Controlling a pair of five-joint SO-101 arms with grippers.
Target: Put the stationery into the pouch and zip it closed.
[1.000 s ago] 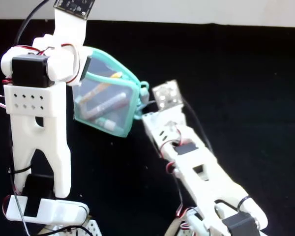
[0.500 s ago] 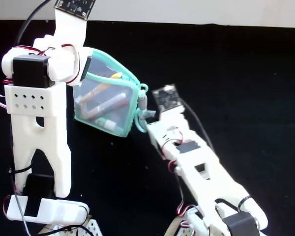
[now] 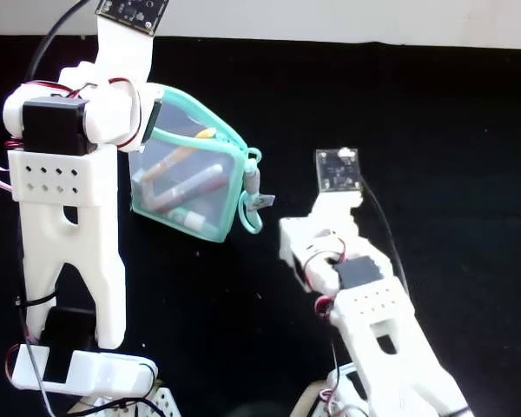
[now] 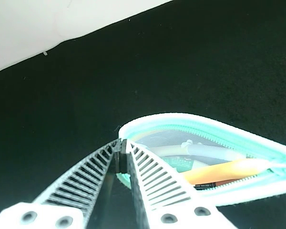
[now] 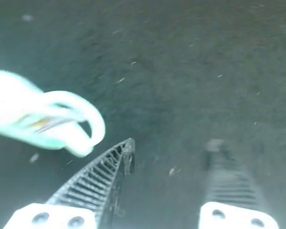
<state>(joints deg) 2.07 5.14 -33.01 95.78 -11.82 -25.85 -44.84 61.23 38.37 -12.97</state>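
Left hand (image 4: 121,155) is clamped on a corner of the teal pouch (image 3: 187,187), held above the black bench (image 3: 434,113) with pens (image 4: 229,169) inside. Right hand (image 5: 171,145) is spread apart near the pouch's loop (image 5: 81,124), gripping nothing. A tug could swing the dangling pouch or slip it from the pinch. Nothing blocks the loop.

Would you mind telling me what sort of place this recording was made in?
Probably a robotics test bench: a white left arm and right arm stand side by side at a black-covered table, and the left claw holds a teal pouch of stationery in the air.
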